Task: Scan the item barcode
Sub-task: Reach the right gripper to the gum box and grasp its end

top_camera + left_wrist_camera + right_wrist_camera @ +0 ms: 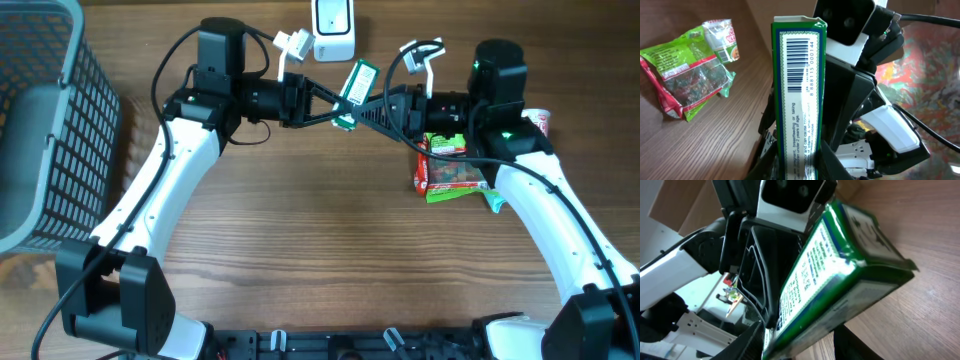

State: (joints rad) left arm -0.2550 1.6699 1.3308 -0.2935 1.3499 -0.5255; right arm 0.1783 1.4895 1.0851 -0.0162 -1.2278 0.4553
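The box [799,75] is dark green round a white panel, with a black-striped barcode and black digits down its narrow side. Its broad face has fine green print on white and is glossy where the light catches it. The table [320,250] is brown wood with a streaky grain, the packets [450,170] are red and bright green with a dark mottled window, and the cup [722,35] is white with red lettering. The arms [168,170] are white with black joints, the basket [40,110] is a grey lattice, and the scanner [333,25] is white.
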